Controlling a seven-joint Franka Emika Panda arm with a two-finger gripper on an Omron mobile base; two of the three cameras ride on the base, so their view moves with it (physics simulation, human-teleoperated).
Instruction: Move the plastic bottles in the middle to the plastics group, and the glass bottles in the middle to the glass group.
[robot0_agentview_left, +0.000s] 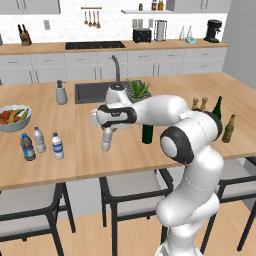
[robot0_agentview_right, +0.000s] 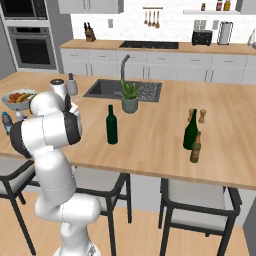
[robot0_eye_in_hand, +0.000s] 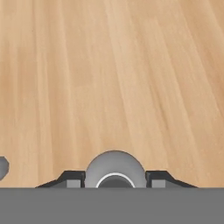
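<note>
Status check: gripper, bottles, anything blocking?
Gripper shut on plain greyish-clear plastic bottle, lifted over wooden counter. Dark green wine bottle unmoved mid-counter. Path to plastics group open.

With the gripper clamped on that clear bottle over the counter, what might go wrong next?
1. The gripper holds the greyish-clear bottle near its top, so the hanging body may swing or slip.
2. Three small bottles already stand close together at the counter's left; setting this one down could knock them.
3. The dark green wine bottle stands near the arm's elbow, so a wide swing might topple it.
</note>
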